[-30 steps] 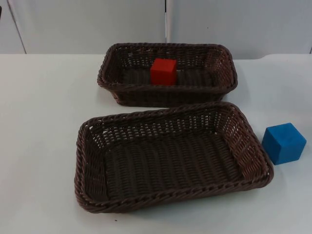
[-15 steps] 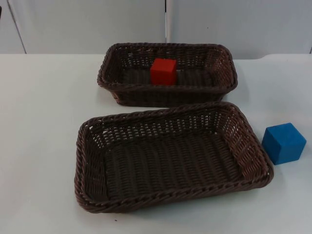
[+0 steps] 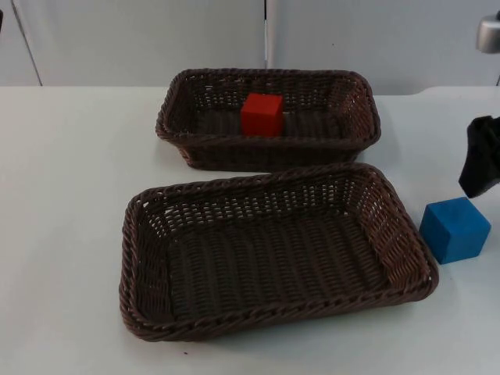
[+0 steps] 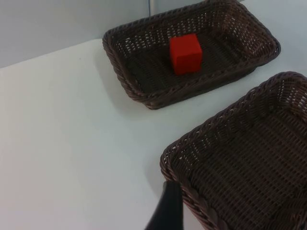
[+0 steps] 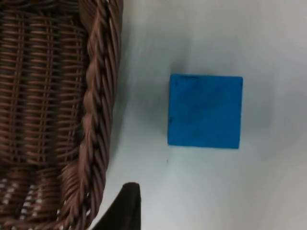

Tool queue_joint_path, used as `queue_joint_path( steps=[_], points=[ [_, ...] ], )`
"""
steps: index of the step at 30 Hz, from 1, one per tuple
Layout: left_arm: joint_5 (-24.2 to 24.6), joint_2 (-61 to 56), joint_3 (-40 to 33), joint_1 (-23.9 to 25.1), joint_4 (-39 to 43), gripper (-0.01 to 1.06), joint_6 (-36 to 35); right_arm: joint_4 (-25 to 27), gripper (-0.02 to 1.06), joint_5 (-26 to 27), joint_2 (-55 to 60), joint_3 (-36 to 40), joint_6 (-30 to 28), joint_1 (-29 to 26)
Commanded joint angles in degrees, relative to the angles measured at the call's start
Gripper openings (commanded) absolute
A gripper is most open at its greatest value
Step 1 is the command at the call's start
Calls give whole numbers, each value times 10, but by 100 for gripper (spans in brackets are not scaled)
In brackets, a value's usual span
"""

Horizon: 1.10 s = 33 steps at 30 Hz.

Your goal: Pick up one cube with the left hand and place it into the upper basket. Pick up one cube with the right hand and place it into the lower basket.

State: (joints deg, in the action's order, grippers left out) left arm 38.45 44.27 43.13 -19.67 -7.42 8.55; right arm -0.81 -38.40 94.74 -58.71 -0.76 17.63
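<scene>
The right gripper (image 3: 483, 160) hangs just above the blue cube (image 3: 455, 229), which sits beside the lower basket (image 3: 273, 316); its jaws are open. The red cube (image 3: 262, 114) lies in the upper basket (image 3: 269, 152).

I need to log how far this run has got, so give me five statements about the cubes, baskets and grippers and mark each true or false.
1. The red cube lies inside the upper basket. True.
2. The blue cube lies inside the lower basket. False: it stands on the table, just outside that basket's right rim.
3. The lower basket has no cube in it. True.
4. The right gripper is clamped on the blue cube. False: it hangs over the cube, which stands free on the table in the right wrist view.
5. The left gripper holds the red cube. False: the red cube rests in the upper basket, apart from its fingertip near the lower basket's corner.
</scene>
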Motion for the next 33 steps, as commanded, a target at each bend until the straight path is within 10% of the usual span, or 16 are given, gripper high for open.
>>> queue_joint_path(
  steps=[1,33],
  points=[
    [0,-3,-2,-3,-5,74,-5,-6,104,20,10,-4,3,3],
    [0,-3,-2,-3,-5,74,-3,-15,104,238,216,-4,29,3]
  ],
)
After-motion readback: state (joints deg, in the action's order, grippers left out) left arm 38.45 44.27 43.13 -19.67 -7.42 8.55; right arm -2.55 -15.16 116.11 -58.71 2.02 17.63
